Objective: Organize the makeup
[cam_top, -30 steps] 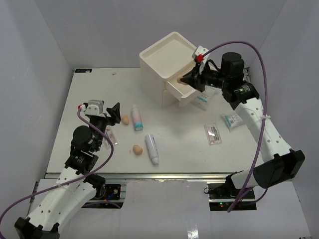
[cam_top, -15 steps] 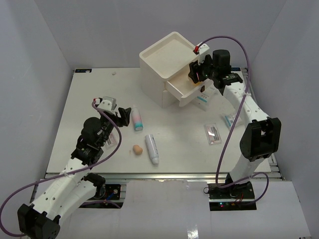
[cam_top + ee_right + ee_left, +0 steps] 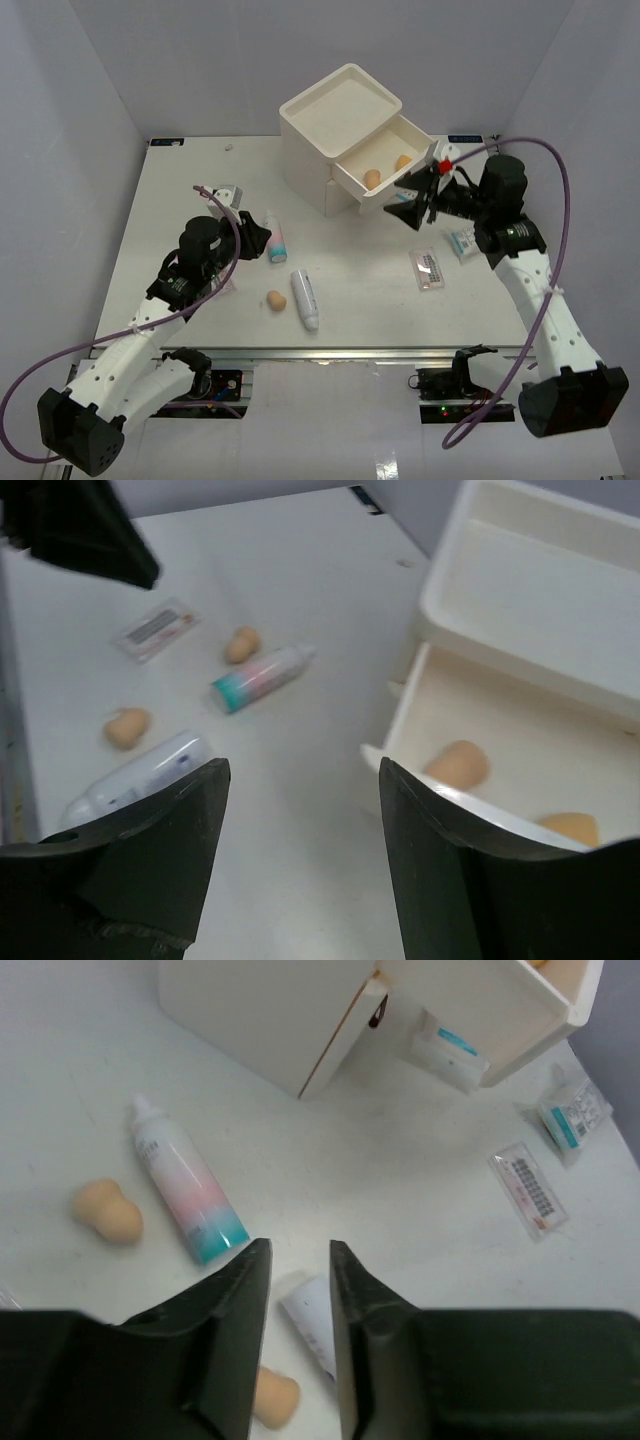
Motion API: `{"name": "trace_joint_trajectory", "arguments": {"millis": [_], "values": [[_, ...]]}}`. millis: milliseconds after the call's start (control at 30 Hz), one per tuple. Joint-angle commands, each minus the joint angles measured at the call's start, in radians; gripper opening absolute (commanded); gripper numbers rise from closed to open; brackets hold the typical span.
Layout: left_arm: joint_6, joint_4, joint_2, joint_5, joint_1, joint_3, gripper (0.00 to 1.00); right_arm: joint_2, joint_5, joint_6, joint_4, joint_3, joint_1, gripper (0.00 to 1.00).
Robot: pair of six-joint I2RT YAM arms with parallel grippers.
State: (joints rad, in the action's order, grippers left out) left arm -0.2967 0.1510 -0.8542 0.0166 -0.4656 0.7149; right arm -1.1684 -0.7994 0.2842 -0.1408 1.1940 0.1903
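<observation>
The white box (image 3: 335,125) has its top drawer (image 3: 420,140) pulled out, with two tan sponges (image 3: 372,178) (image 3: 403,161) in it. My right gripper (image 3: 408,208) (image 3: 300,770) hangs open and empty just in front of that drawer. My left gripper (image 3: 255,238) (image 3: 300,1247) hovers beside the teal-capped tube (image 3: 275,237) (image 3: 185,1185), jaws narrow but apart, holding nothing. Through their gap I see the plain white tube (image 3: 315,1325) (image 3: 305,298) and a sponge (image 3: 270,1395) (image 3: 276,300). Another sponge (image 3: 105,1212) (image 3: 241,644) lies left of the teal-capped tube, hidden under the left gripper from above.
Two sachets (image 3: 428,268) (image 3: 463,242) lie right of centre, near my right arm. Another sachet (image 3: 450,1050) sits under the open drawer's front, and one (image 3: 155,630) lies by my left arm. The drawer sticks out toward the right gripper.
My right gripper has opened and drawn back out of the drawer, where a second sponge now lies. My left gripper has moved right over the sponge by the teal-capped tube and its jaws have narrowed.
</observation>
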Motion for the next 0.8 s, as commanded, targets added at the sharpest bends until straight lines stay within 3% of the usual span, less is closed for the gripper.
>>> {"name": "trace_joint_trajectory", "arguments": {"millis": [0, 33, 67, 133, 300, 400, 767], "values": [[-0.244, 0.265, -0.007, 0.009, 0.005, 0.057, 0.36, 0.170, -0.310, 0.046, 0.004, -0.256, -0.012, 0.68], [-0.282, 0.297, -0.012, 0.006, 0.005, 0.050, 0.32, 0.226, -0.305, 0.041, 0.056, -0.342, -0.038, 0.69], [-0.308, 0.317, -0.035, 0.005, 0.005, 0.048, 0.21, 0.258, -0.307, 0.020, 0.100, -0.395, -0.064, 0.71], [-0.345, 0.382, -0.089, 0.017, 0.005, 0.052, 0.16, 0.302, -0.335, -0.039, 0.196, -0.499, -0.123, 0.75], [-0.446, 0.481, -0.305, 0.029, 0.001, 0.075, 0.37, 0.317, -0.376, -0.092, 0.213, -0.511, -0.222, 0.75], [-0.472, 0.479, -0.328, 0.013, -0.011, 0.055, 0.45, 0.320, -0.360, -0.092, 0.213, -0.518, -0.230, 0.75], [-0.504, 0.464, -0.478, -0.041, -0.085, 0.040, 0.47, 0.329, -0.331, -0.080, 0.208, -0.522, -0.233, 0.75]]}}
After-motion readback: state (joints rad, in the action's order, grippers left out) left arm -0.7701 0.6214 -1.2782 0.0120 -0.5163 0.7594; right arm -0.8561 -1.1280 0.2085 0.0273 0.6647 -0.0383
